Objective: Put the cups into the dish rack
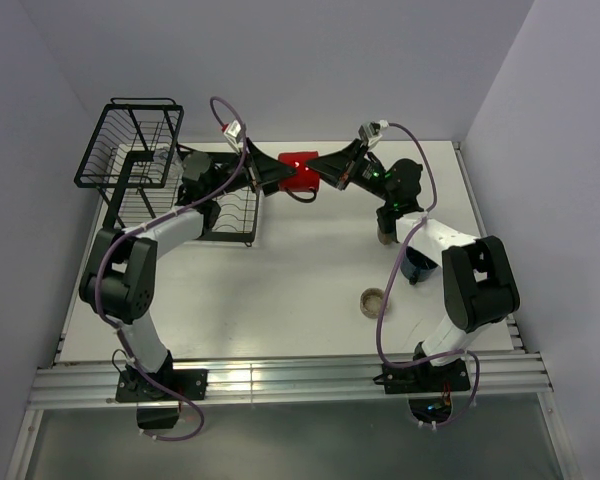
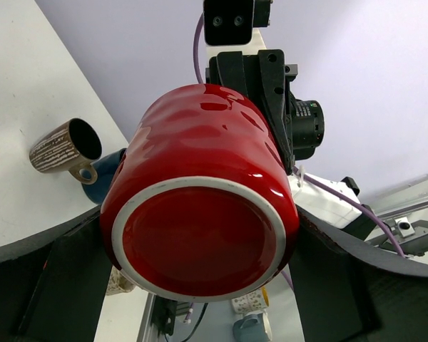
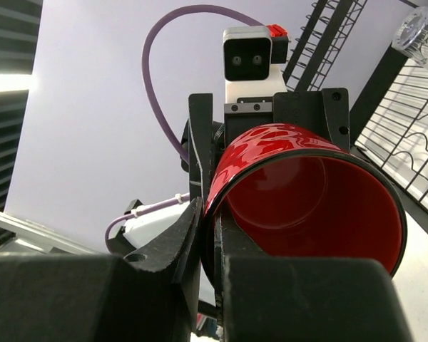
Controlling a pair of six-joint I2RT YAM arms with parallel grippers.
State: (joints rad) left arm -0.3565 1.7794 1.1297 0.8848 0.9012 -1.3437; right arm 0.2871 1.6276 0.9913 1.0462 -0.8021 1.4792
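Note:
The red mug (image 1: pixel 300 170) hangs in the air on its side between both grippers, right of the dish rack (image 1: pixel 130 178). My right gripper (image 1: pixel 327 170) is shut on its rim (image 3: pixel 221 206), one finger inside and one outside. My left gripper (image 1: pixel 270 180) has its fingers against both sides of the mug's base end (image 2: pixel 200 242). The clear glass (image 3: pixel 417 32) sits in the rack's plate tray. The tan cup (image 2: pixel 60 146) and the dark blue mug (image 2: pixel 103 174) lie on the table by the right arm. The low beige cup (image 1: pixel 373 300) stands near the front right.
The rack's tall wire basket (image 1: pixel 100 160) is at the far left, with the slotted plate tray (image 1: pixel 230 215) beside it under my left arm. The dark blue mug (image 1: pixel 415 265) is partly hidden behind the right arm. Walls close the back and sides.

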